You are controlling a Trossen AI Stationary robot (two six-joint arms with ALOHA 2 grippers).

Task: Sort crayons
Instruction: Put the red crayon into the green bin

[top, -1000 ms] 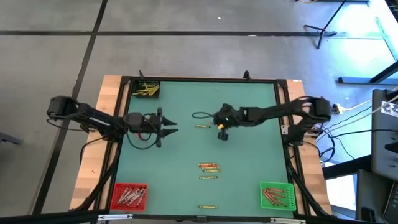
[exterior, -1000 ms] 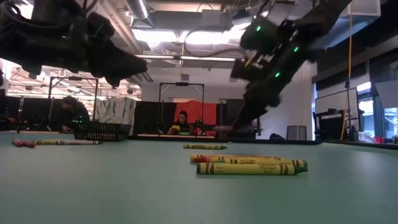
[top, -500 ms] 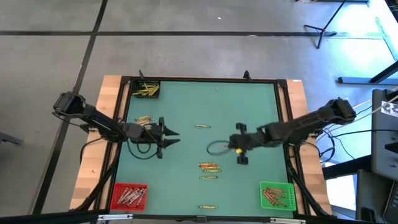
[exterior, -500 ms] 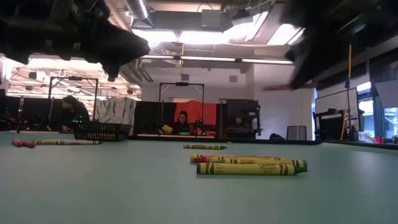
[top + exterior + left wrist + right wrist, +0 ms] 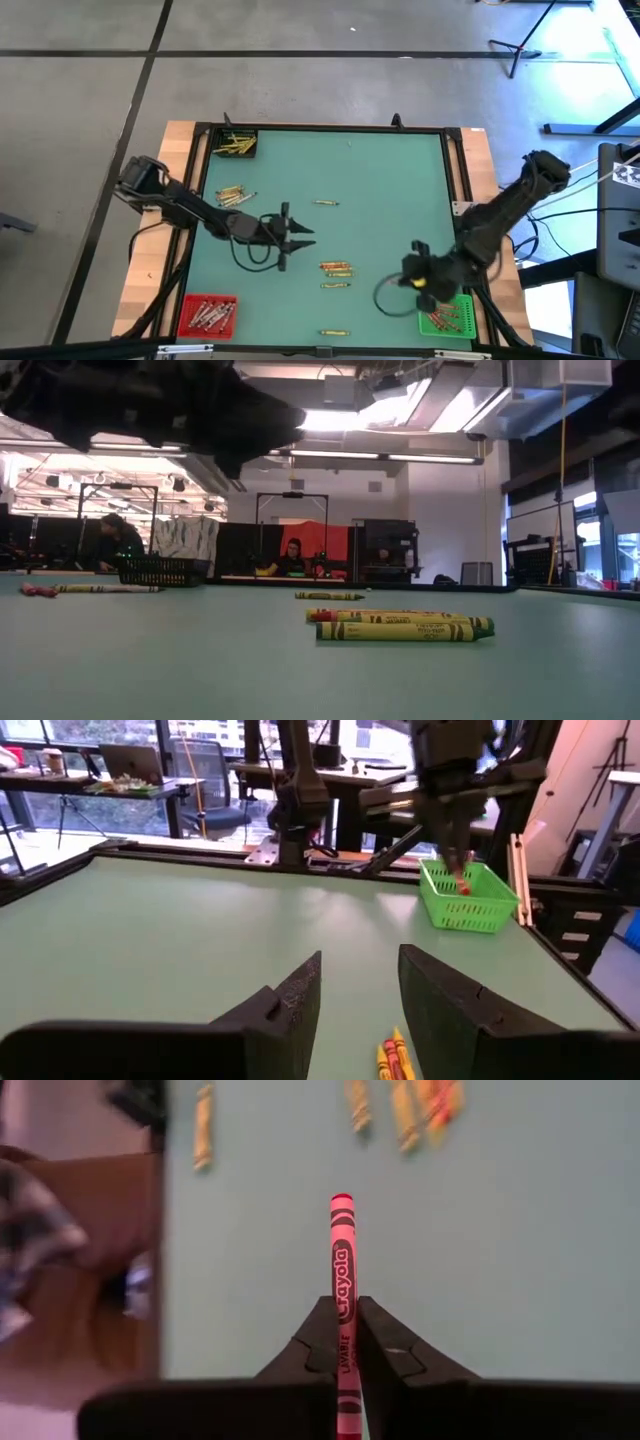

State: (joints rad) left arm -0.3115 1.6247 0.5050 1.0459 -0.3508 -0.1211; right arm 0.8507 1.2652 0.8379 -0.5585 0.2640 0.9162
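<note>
My right gripper is shut on a red crayon above the green table, just left of the green bin; the left wrist view shows it in front of that bin. My left gripper stands open and level at mid-table, pointing toward a small group of crayons that lies flat on the table, also seen below its fingers. In the low view these crayons lie side by side, and the left gripper is a dark shape overhead. My right gripper pinches the red crayon's wrapped shaft between its two fingers. The crayon lies along the fingers, and its free end sticks out well past the tips. The fingers slant down toward the table's left. The crayon is lifted clear of the table.
A red bin with crayons stands at the near left, a black bin with yellow crayons at the far left. Loose crayons lie at the left, at mid-table and by the near edge. People sit beyond the table.
My right gripper has swung from the table's middle toward the near right, ending beside the green bin, and has turned about as it went. My left gripper has slid toward the table's right and slightly nearer, closing on the group of crayons, still open.
</note>
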